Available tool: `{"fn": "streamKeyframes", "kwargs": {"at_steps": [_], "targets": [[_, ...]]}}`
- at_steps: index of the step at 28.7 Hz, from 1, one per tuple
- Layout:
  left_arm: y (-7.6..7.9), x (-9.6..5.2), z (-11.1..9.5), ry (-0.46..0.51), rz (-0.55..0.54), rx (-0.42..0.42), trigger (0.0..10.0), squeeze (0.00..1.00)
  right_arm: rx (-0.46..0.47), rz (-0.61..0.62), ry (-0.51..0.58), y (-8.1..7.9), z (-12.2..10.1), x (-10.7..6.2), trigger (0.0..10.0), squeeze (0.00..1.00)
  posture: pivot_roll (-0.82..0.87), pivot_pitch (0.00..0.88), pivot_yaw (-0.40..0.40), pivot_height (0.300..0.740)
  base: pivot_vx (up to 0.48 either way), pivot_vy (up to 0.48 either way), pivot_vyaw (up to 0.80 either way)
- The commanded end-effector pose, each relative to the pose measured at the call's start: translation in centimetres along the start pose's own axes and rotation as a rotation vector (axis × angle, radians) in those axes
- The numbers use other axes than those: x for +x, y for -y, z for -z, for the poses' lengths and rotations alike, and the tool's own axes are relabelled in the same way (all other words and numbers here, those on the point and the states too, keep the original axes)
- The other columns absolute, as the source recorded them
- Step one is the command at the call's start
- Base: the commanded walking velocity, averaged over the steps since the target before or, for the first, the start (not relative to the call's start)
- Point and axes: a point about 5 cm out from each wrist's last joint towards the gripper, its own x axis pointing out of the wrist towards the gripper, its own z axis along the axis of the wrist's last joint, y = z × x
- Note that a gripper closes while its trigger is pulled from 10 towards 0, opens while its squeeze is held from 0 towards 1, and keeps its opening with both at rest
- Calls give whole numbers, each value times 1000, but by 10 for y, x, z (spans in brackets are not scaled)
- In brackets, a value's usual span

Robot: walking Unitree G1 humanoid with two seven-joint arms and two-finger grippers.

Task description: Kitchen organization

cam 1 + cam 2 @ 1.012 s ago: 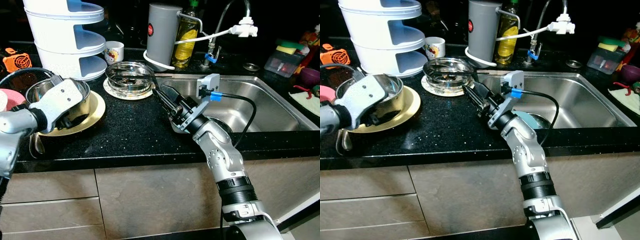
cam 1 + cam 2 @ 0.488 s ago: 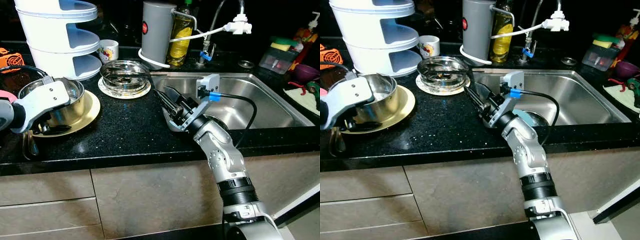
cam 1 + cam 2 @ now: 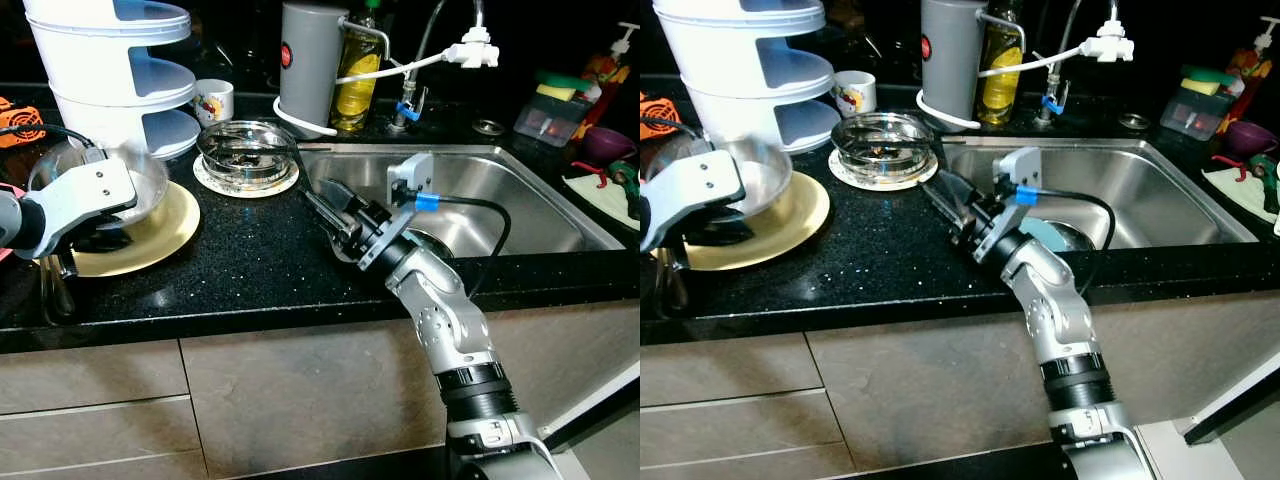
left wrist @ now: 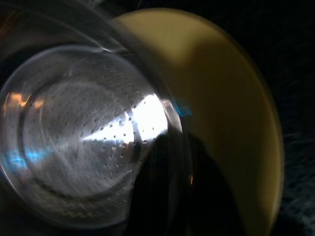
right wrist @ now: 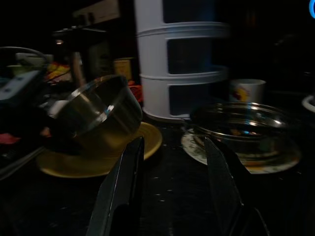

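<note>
One steel bowl point(image 3: 128, 180), one yellow plate point(image 3: 165, 225).

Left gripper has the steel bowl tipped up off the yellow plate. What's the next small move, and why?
Probably lift the steel bowl clear of the yellow plate: the left gripper holds its rim, the bowl is tilted, and its lower edge hangs close over the plate.

Polished steel bowl point(image 4: 78, 142), dimpled and mirror-bright; glossy yellow plate point(image 3: 150, 235); clear glass dish point(image 3: 246, 152); speckled, shiny black stone countertop point(image 3: 250, 270); brushed stainless sink point(image 3: 520, 195); smooth white plastic rack point(image 3: 120, 70).
</note>
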Motion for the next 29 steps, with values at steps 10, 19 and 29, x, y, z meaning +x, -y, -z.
{"fn": "streamKeyframes", "kwargs": {"at_steps": [10, 19, 29], "targets": [[-7, 2, -3, 12, -43, 40, 0, 0, -4, -135, -32, -12, 1, -9, 10000, 0, 130, 0, -117, 740, 0, 0, 0], [-28, -2, -19, 90, -229, 101, 0, 0, -3, -105, -35, -11, 3, -9, 10000, 0, 131, 0, -117, 740, 0, 0, 0], [-32, -2, -50, 333, -288, 83, 0, 0, 4, -33, -34, -4, 3, -7, 10000, 0, 131, 0, -117, 740, 0, 0, 0]]}}
